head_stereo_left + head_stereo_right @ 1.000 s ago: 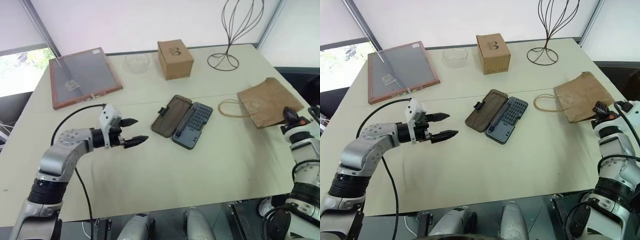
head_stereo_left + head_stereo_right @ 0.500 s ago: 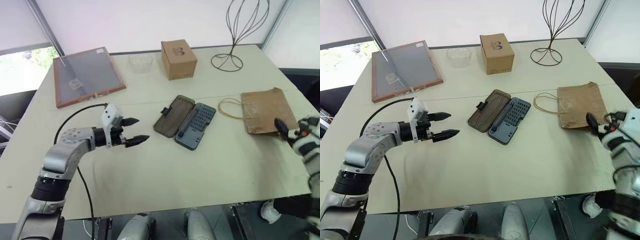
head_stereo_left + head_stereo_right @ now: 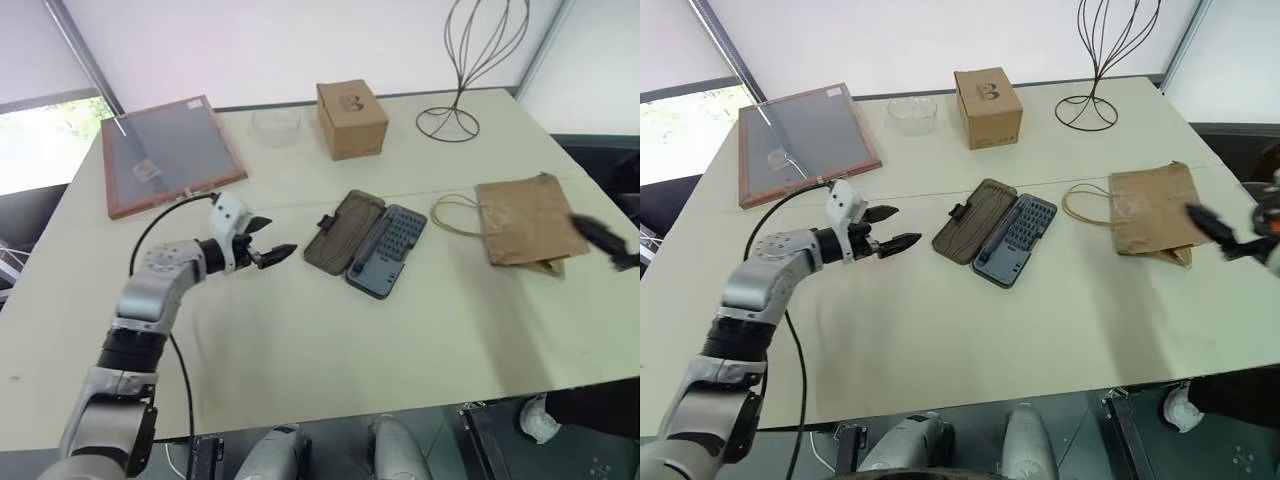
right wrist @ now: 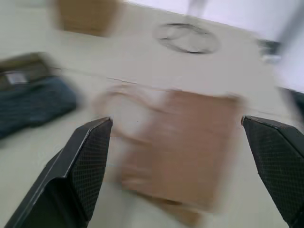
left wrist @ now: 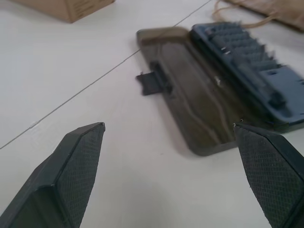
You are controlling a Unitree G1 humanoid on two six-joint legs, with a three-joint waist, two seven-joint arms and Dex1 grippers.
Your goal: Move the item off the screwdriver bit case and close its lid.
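Plainly, the coming move turns on how the lid lies from the left pincer [image 3: 278, 236]. The screwdriver bit case [image 3: 366, 243] sits open near the middle of the bench [image 3: 330, 340]. Seen from the head, its long axis runs from about 1 o'clock to 7 o'clock. The brown lid [image 3: 343, 232] lies flat on the bench on the 10 o'clock side of the hinge, and the blue bit tray [image 3: 390, 250] lies on the 4 o'clock side. Nothing rests on either half. The brown paper bag [image 3: 525, 218], which I take for the item, lies at 3 o'clock from the case, beside it and not on it. So by my judgement the clearing is done and the closing is left.

The left pincer hovers at 9 o'clock from the case, near the lid's free long edge and its small latch tab [image 3: 325, 221]. Its fingers are spread wide and hold nothing, with the tips aimed toward 3 o'clock. The right pincer [image 3: 1225, 236] is likewise spread and empty, over the bag's 3 o'clock edge and well apart from the case. The left arm is clearly the nearer. The lid likely needs lifting by its free edge on the 10 o'clock side. It would then swing over the hinge toward 4 o'clock, across the long axis rather than along it.
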